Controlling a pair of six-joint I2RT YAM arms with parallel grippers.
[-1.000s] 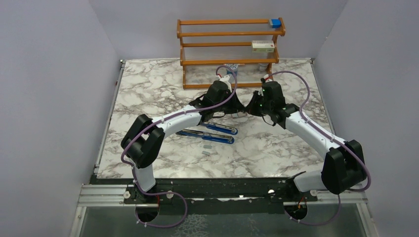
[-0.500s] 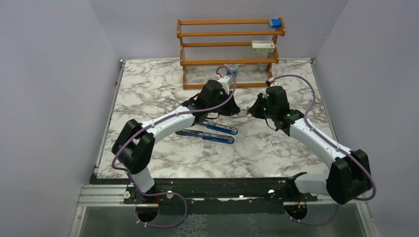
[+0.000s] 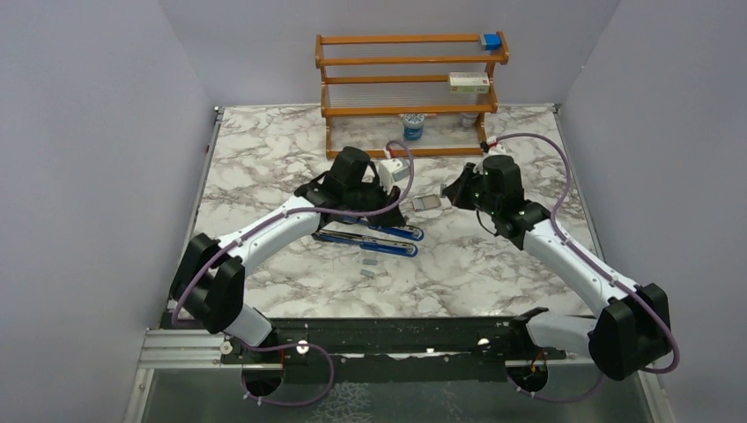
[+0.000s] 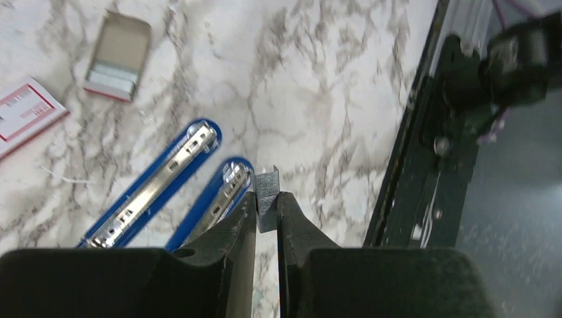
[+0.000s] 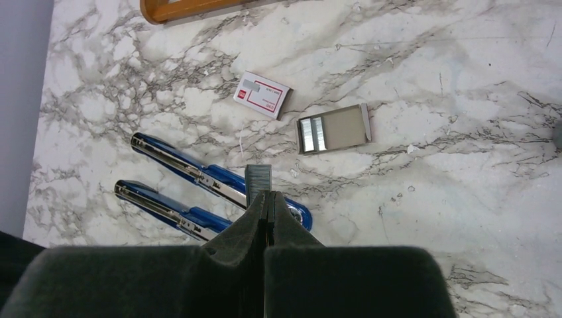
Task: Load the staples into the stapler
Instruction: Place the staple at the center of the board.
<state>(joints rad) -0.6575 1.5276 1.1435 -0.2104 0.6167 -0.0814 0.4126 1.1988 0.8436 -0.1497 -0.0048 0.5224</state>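
Observation:
Two blue staplers with metal channels lie opened flat mid-table, side by side; they also show in the left wrist view and the right wrist view. My left gripper hovers over their right ends, shut on a short grey strip of staples. My right gripper is to the right, shut on another strip of staples that sticks out past its tips. Two loose strips lie in front of the staplers.
An open grey tray with staples in it lies between the grippers, and a pink-and-white box lies beside it. A wooden rack stands at the back with a blue block, a box and a small cylinder.
The two grippers, close together over the tray before, have drawn apart. The left arm has swung back to the left toward the staplers, and the right gripper has moved slightly right.

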